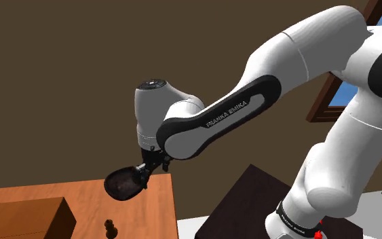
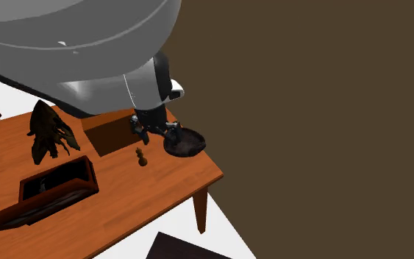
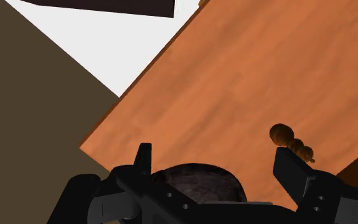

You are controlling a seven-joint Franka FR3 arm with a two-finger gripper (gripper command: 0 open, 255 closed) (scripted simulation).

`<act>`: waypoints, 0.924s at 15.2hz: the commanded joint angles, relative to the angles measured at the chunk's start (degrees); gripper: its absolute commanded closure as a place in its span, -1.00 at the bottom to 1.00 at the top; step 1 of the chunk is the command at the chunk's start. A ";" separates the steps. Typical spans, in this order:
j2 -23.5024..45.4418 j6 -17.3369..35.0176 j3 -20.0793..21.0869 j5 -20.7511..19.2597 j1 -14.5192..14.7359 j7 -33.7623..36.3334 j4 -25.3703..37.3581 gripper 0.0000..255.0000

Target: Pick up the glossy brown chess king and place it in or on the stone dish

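step: approach, nothing grasped yet
gripper (image 3: 214, 154): fingers apart, empty, above dish (image 2: 185, 141)
king (image 2: 141, 157): upright on table (image 2: 146, 195), near dish at its corner
next: shift over king, lower, close

Dark dish (image 3: 199, 181): near part hidden behind the claw (image 3: 215, 153). Chess king (image 3: 290, 143): base in plain wrist view just beyond one claw fingertip (image 3: 293, 175); shoulder view's bottom edge cuts its foot.
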 commanded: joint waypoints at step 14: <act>34.30 2.64 -2.89 -20.06 14.13 19.36 27.52 -1.00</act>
